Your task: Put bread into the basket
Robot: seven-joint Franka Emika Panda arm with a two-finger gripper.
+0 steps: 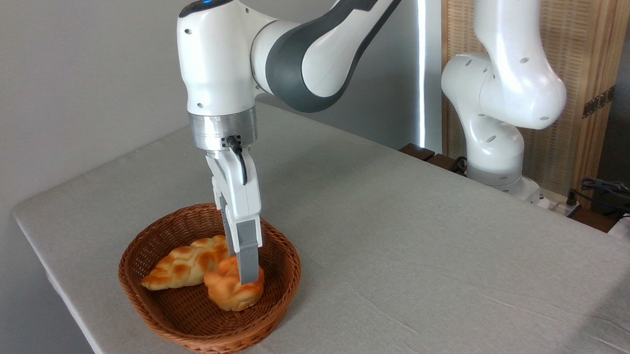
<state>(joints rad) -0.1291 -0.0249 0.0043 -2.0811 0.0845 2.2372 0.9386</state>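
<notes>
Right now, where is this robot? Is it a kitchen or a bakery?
Probably neither: it looks like a robot test room. The white robot arm is bolted beside a plain grey cloth-covered table, loose black cables lie at the right, and the round brown wicker basket holds shiny, toy-looking bread.

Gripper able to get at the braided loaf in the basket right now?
Probably yes. The gripper sits at the round bun, touching the braided loaf. The loaf's top is uncovered and the basket is shallow; the bun crowds one end.
</notes>
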